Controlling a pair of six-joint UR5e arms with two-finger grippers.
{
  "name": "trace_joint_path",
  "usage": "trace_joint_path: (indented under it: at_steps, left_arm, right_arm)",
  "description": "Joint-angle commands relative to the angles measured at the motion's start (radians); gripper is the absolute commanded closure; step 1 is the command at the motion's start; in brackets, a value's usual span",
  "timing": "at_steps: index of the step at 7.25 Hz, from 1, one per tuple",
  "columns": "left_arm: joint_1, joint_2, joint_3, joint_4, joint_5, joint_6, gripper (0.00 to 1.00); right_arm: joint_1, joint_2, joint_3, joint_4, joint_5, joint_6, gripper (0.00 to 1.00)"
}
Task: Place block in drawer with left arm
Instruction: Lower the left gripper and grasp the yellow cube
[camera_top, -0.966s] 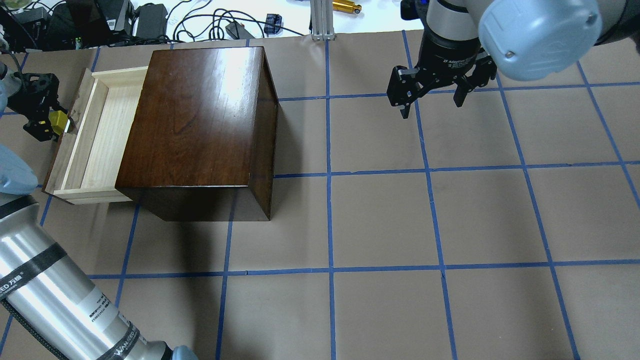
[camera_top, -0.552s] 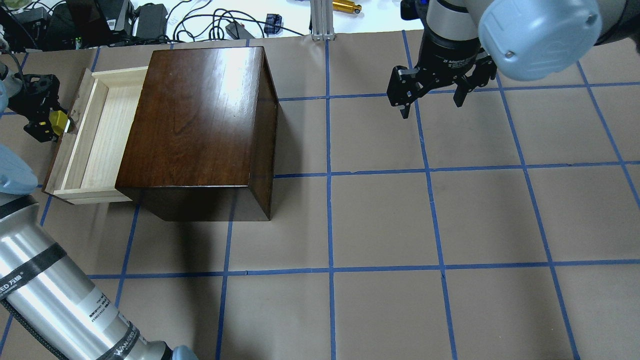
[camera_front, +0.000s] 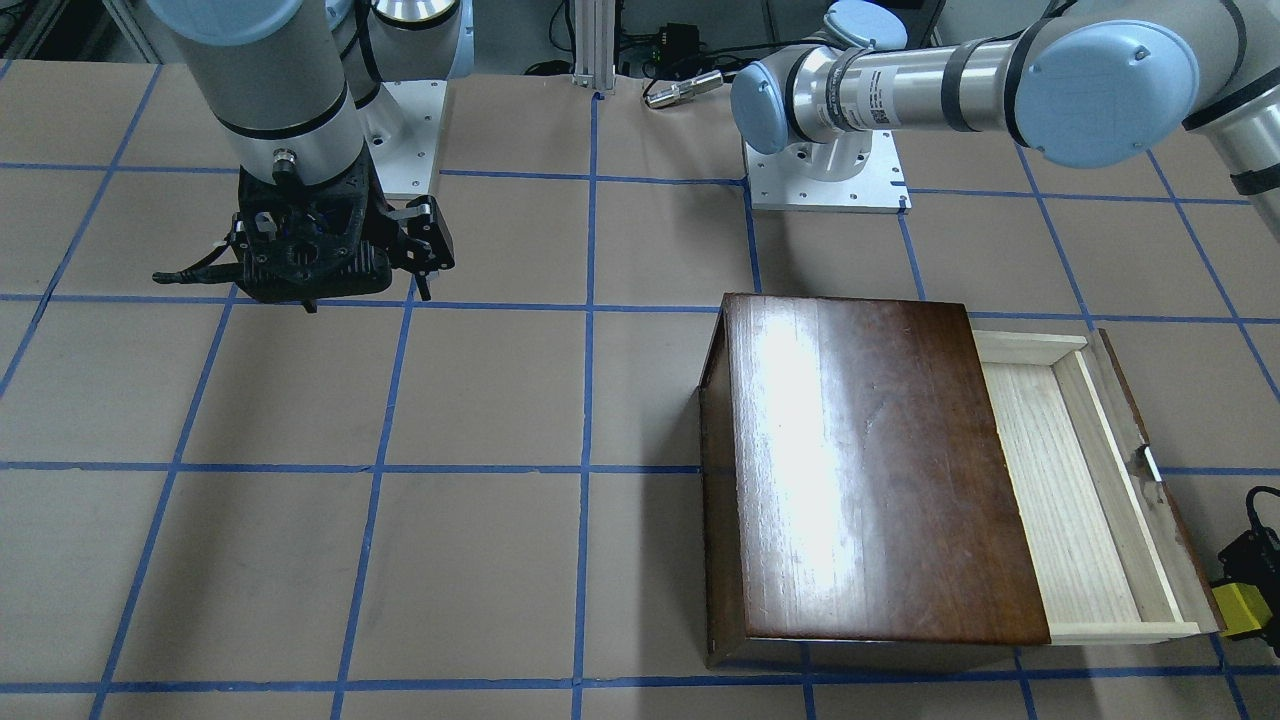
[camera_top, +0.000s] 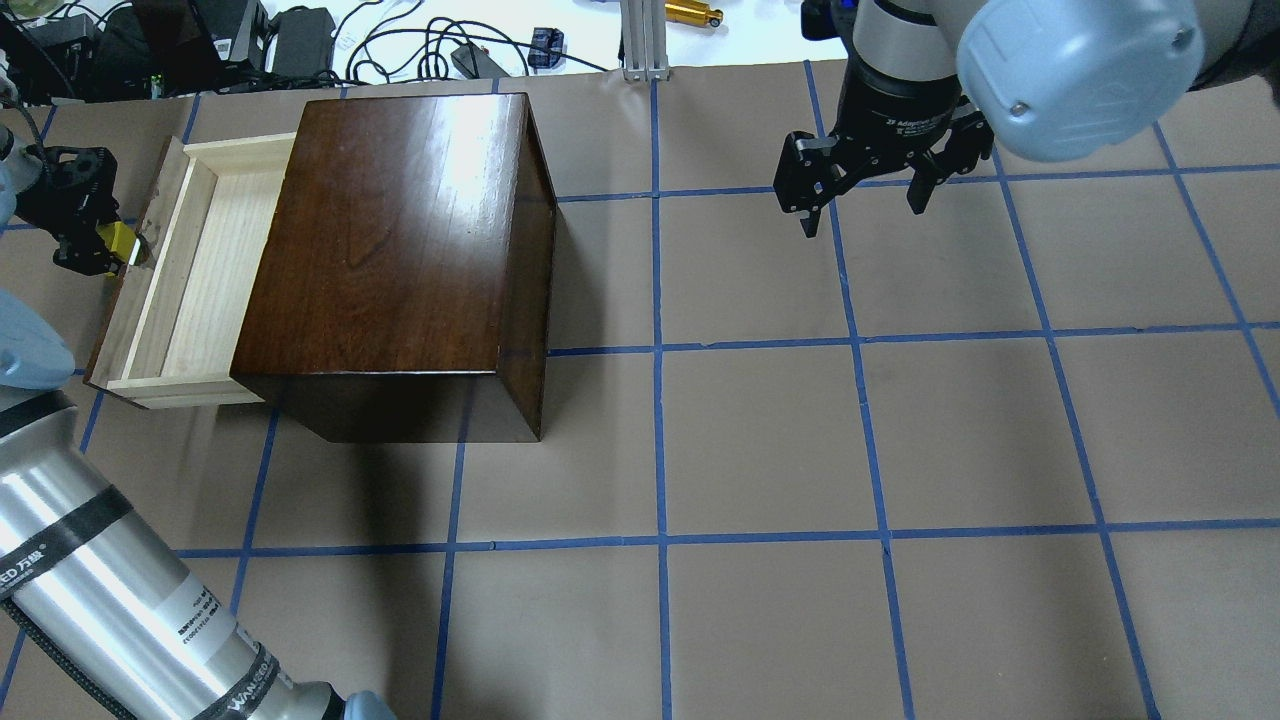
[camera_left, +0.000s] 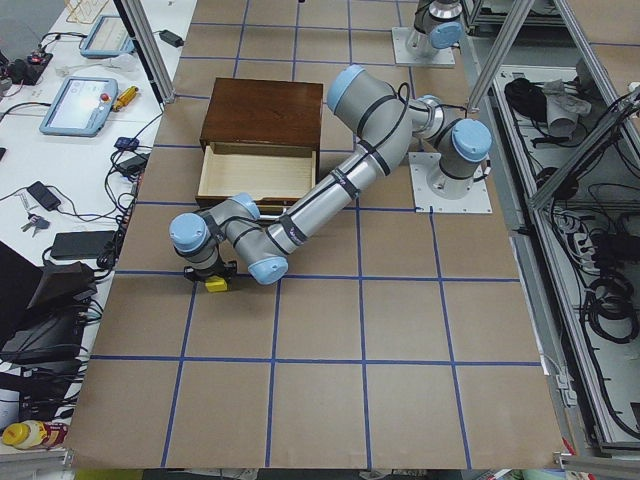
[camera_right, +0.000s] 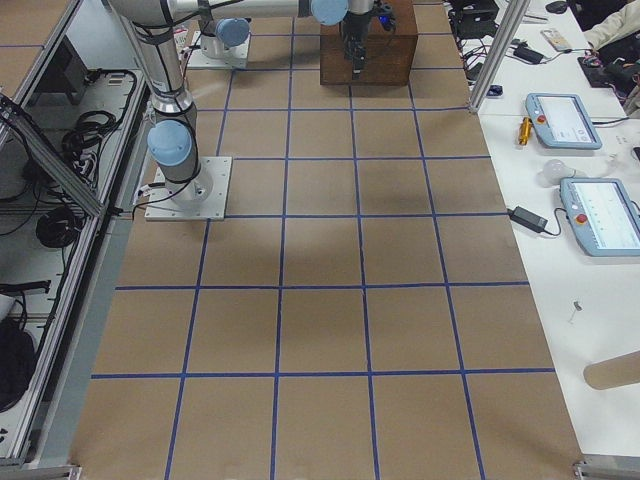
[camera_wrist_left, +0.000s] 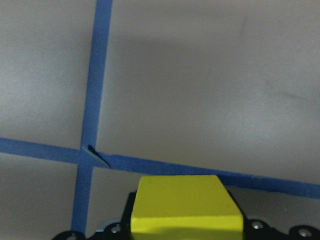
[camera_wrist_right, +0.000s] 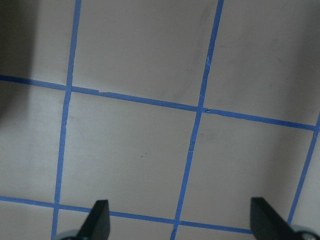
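Observation:
The small yellow block (camera_top: 124, 240) is between the jaws of my left gripper (camera_top: 110, 245), which is closing on it just outside the dark notched front of the open drawer (camera_top: 190, 270). The drawer's pale tray sticks out of the dark brown box (camera_top: 400, 250) and holds nothing. In the front-facing view the block (camera_front: 1243, 607) sits at the right edge, beside the drawer's front corner (camera_front: 1185, 570). The left wrist view shows the block (camera_wrist_left: 185, 210) over taped brown paper. My right gripper (camera_top: 862, 205) is open and empty, far from the box.
The table is brown paper with a blue tape grid (camera_top: 660, 350). Cables and devices (camera_top: 300, 40) lie past the far edge behind the box. The right arm's base plate (camera_front: 400, 130) and the left arm's base plate (camera_front: 825, 180) sit at the robot side.
My left gripper has begun closing around the block, staying beside the drawer front. The right arm has not moved.

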Motion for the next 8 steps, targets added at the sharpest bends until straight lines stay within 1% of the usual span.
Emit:
trace_joint_path:
  at_steps: [1,2,4,8]
  left_arm:
    - [0.000,0.000,-0.005,0.009,-0.001,0.002,0.89]
    - [0.000,0.000,-0.003,0.009,-0.001,0.002,0.91]
    - [0.000,0.002,-0.003,0.009,-0.002,0.002,0.92]
    - [0.000,0.002,-0.003,0.009,-0.002,0.002,0.93]
  right_arm:
    - [0.000,0.000,0.000,0.000,0.000,0.000,0.00]
    - [0.000,0.000,0.000,0.000,0.000,0.000,0.00]
    - [0.000,0.000,0.000,0.000,0.000,-0.001,0.00]
    - [0.000,0.000,0.000,0.000,0.000,-0.001,0.00]
